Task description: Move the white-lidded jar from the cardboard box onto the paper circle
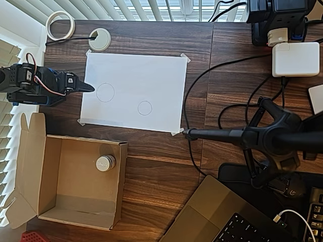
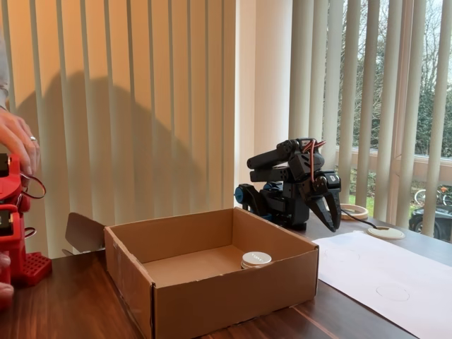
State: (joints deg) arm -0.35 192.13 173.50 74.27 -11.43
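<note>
At the left edge of the overhead view your tool (image 1: 86,86) sits folded back, tips pointing toward 3 o'clock and hanging just over the left margin of the paper (image 1: 151,75). In the fixed view the tool (image 2: 327,215) points down with its fingers drawn close together to a point, holding nothing.

From the tool, the jar (image 1: 105,163) lies at about 5 o'clock in the overhead view, down past the paper's lower edge and over the wall of the box (image 1: 53,176). It stands upright on the box floor, lid up, in the corner nearest the paper, close to the right wall and the top wall. In the fixed view the jar (image 2: 256,259) sits low behind the box's (image 2: 212,282) right-hand wall, so you likely need to come in from above rather than from the side, and that wall leaves little room for a finger on that side.

The jar is round, so no long axis constrains your wrist angle.

The small circle (image 1: 145,108) lies at about 1 o'clock from the jar, well apart from it, across the box wall and a strip of bare bench (image 1: 161,166). The larger circle (image 1: 105,92) sits just beside the tool tips; don't mistake it for the target.
</note>
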